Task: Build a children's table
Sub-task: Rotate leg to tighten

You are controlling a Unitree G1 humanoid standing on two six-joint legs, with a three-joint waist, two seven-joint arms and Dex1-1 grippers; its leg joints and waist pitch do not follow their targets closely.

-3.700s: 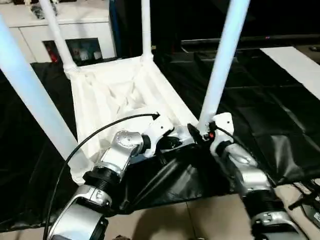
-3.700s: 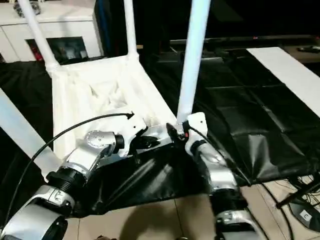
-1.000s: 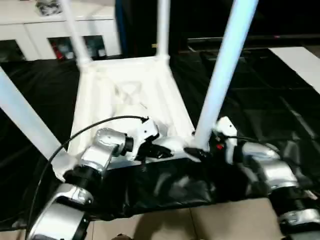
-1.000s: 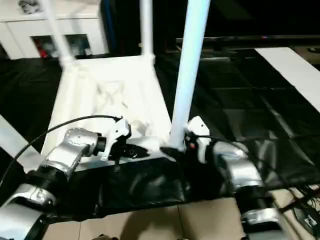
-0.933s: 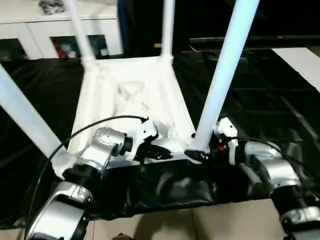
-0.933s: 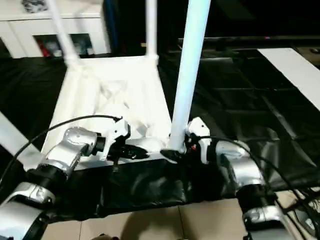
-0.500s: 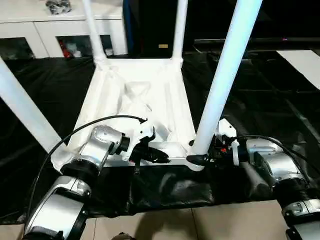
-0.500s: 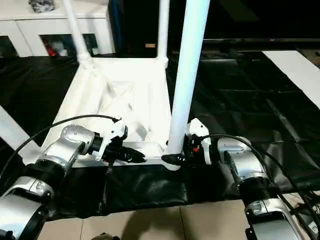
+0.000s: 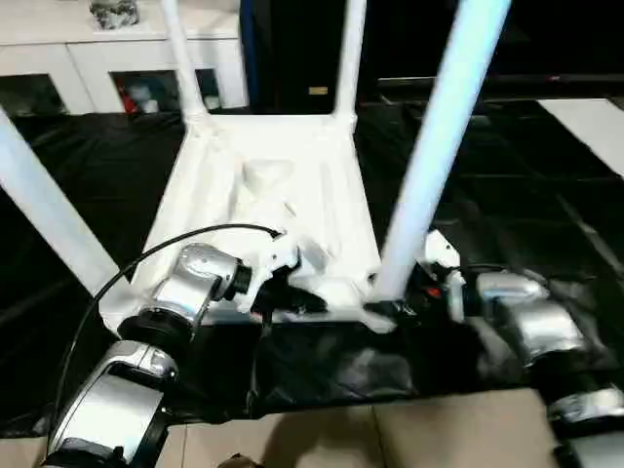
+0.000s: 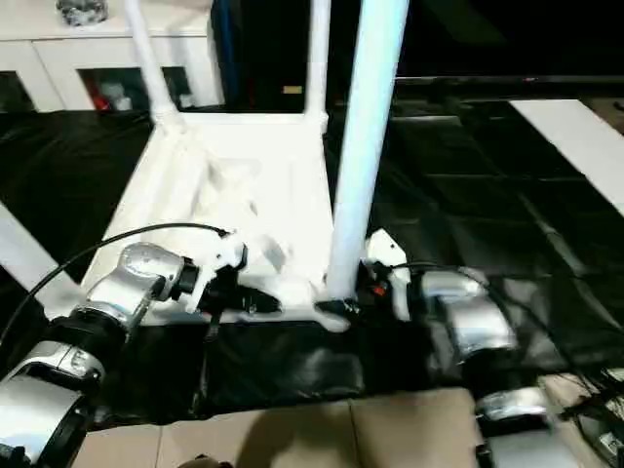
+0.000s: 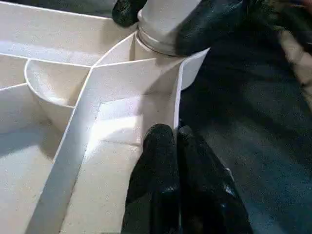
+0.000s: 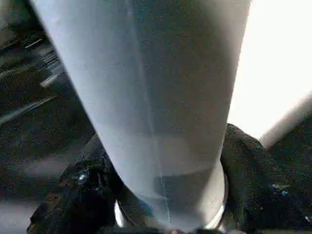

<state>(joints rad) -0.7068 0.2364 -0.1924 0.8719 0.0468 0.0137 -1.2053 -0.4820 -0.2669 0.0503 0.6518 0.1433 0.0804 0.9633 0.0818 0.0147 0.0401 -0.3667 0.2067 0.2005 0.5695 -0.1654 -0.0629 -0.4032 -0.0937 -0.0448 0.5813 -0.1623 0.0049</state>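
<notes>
The white children's table (image 9: pixel 273 185) lies upside down on a black sheet, ribbed underside up, with all four legs standing in its corner sockets. My left gripper (image 9: pixel 302 297) is shut on the thin near rim of the top (image 11: pixel 176 105), close to the near right socket. My right gripper (image 9: pixel 390 310) is shut around the base of the near right leg (image 9: pixel 439 127), one black finger (image 12: pixel 83 185) on each side of the tube (image 12: pixel 156 97). The near left leg (image 9: pixel 49 214) rises beside my left arm. The two far legs (image 9: pixel 180 58) stand at the back corners.
The black sheet (image 9: pixel 507 175) covers the work table around the children's table, and tan tiles (image 9: pixel 390 439) show at its near edge. A white glass-door cabinet (image 9: pixel 97 58) stands at the back left. A black cable (image 9: pixel 146 263) loops over my left forearm. A white strip (image 9: pixel 595 117) lies at the right.
The table now lies squarer in front of me and my right forearm has swung out to the right; the view has also shifted. Both grippers keep their holds.
</notes>
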